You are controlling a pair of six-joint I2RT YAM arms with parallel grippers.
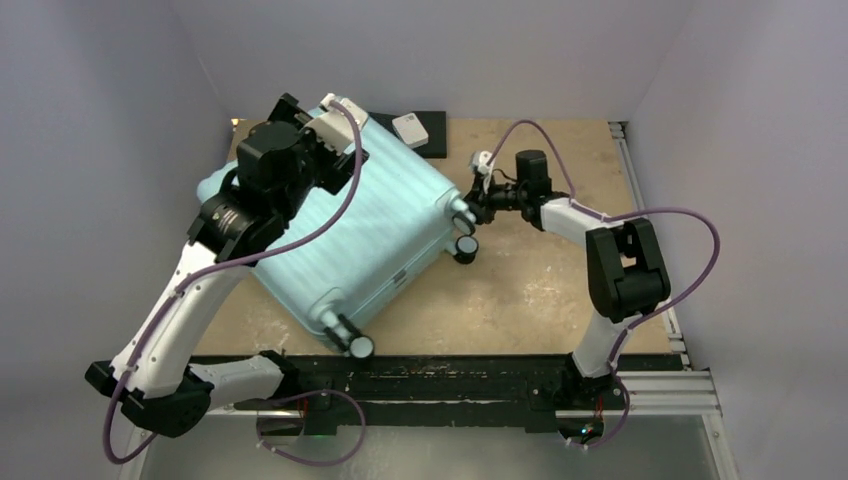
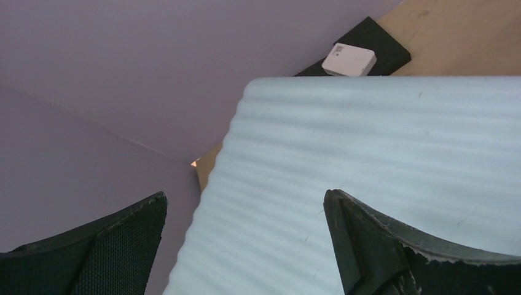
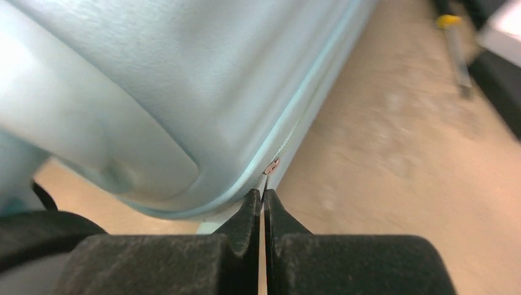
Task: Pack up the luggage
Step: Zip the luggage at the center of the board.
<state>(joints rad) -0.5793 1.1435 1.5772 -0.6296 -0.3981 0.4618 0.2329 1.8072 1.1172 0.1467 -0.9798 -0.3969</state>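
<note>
Pale mint luggage (image 1: 385, 235): closed, flat on the counter (image 1: 560, 290), set diagonally left of centre. Its far corner lies close to the back wall beside a black pad (image 1: 437, 143) carrying a white box (image 1: 410, 129); wheels show on its right and near edges, and bare boards lie open to its right. Arms: left tool (image 2: 246, 246), fingers wide apart over the ribbed shell's far-left edge, gripping nothing; right tool (image 3: 263, 206), fingers together, pinching the zipper pull (image 3: 271, 165) at the seam by a wheel-side corner.
</note>
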